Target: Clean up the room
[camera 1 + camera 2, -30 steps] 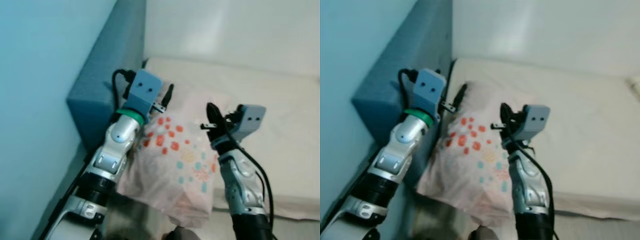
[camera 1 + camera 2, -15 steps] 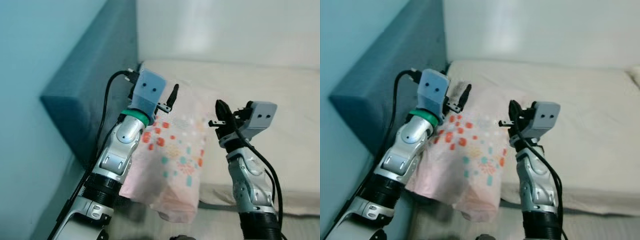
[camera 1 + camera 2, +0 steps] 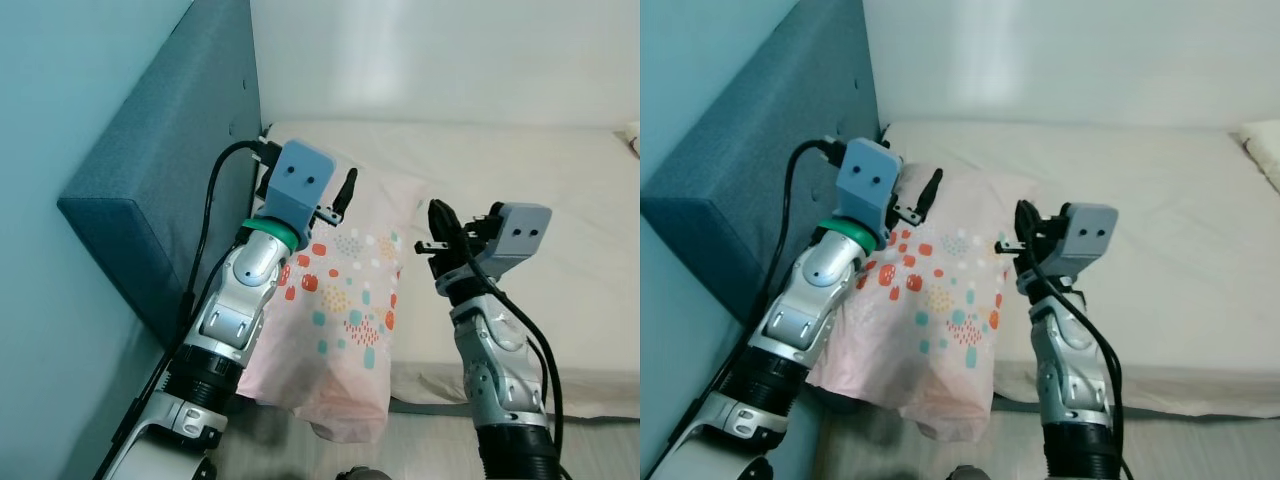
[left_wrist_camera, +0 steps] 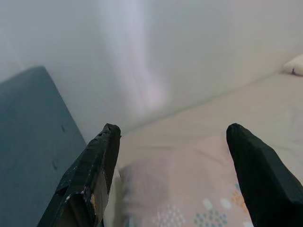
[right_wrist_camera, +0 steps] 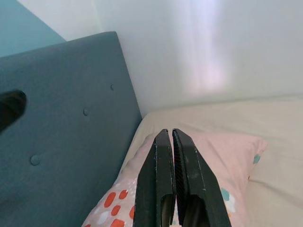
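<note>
A pink pillow (image 3: 340,310) with red, blue and yellow spots lies at the head end of the bed (image 3: 540,180), against the blue headboard (image 3: 160,180). Its near end hangs over the bed's front edge. My left gripper (image 4: 173,130) is open, held above the pillow's far left part with nothing between its fingers. My right gripper (image 3: 438,212) is shut on nothing and hovers just past the pillow's right edge, pointing toward the headboard.
The cream mattress stretches to the right, with a pale pillow corner (image 3: 1265,145) at its far right edge. A white wall stands behind the bed. A light blue wall runs along the left. A strip of grey floor (image 3: 430,440) lies in front.
The camera has shifted, so the headboard and bed sit differently in the picture. The pillow lies flatter on the bed. Both arms keep nearly the same pose above it.
</note>
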### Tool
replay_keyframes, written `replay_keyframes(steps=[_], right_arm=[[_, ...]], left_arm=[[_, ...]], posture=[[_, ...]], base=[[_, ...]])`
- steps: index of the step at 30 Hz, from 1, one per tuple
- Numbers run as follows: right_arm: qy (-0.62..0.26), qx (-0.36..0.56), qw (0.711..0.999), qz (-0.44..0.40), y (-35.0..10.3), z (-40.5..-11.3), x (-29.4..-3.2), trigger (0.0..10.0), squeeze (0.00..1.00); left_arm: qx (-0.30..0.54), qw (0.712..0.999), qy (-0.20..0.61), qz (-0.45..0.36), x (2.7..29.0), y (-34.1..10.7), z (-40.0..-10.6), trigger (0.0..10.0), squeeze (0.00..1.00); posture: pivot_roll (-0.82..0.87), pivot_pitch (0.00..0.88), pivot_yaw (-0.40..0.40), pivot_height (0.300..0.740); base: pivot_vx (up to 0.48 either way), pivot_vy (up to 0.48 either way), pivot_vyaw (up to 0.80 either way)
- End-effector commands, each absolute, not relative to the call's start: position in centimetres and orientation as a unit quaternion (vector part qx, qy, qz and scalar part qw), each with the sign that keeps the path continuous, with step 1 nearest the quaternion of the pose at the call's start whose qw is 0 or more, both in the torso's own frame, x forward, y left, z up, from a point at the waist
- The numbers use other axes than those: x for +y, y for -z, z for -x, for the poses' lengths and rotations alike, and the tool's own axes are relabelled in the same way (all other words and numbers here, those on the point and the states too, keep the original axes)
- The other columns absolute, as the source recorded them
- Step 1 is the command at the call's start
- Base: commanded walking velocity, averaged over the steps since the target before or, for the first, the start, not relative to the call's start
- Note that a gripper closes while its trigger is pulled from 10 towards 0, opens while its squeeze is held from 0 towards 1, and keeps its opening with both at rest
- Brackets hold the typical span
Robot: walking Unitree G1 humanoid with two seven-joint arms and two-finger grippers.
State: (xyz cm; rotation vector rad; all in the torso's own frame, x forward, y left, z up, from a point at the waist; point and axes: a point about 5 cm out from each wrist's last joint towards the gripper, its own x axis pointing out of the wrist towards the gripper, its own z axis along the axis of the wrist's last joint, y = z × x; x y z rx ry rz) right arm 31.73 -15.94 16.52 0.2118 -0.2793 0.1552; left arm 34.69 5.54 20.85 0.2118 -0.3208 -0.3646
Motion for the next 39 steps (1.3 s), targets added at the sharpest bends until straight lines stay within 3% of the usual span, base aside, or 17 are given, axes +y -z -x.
replay_keyframes(steps=[1, 12, 26, 39], right_arm=[[-0.071, -0.114, 0.986, -0.101, -15.0, -31.6, -15.9, 10.0, 0.0], [-0.049, -0.105, 0.99, -0.08, -14.5, -31.6, -16.3, 10.0, 0.0], [-0.068, -0.09, 0.99, -0.087, -13.7, -32.0, -15.0, 10.0, 0.0], [-0.07, -0.083, 0.99, -0.091, -13.6, -32.7, -14.9, 10.0, 0.0]], left_arm=[[-0.122, 0.972, 0.169, -0.11, 6.1, -18.6, -34.7, 10.0, 0.0], [-0.084, 0.978, 0.15, -0.119, 6.7, -16.0, -34.2, 10.0, 0.0], [-0.051, 0.982, 0.111, -0.141, 10.2, -14.5, -33.6, 10.0, 0.0], [-0.051, 0.983, 0.111, -0.139, 9.9, -14.6, -33.5, 10.0, 0.0]], posture=[[-0.17, 0.05, 0.055, 0.74], [-0.17, 0.066, 0.054, 0.705], [-0.16, 0.138, 0.071, 0.64], [-0.15, 0.155, 0.072, 0.595]], base=[[0.0, 0.0, 0.0], [0.0, 0.0, 0.0], [0.0, 0.0, 0.0], [0.0, 0.0, 0.0]])
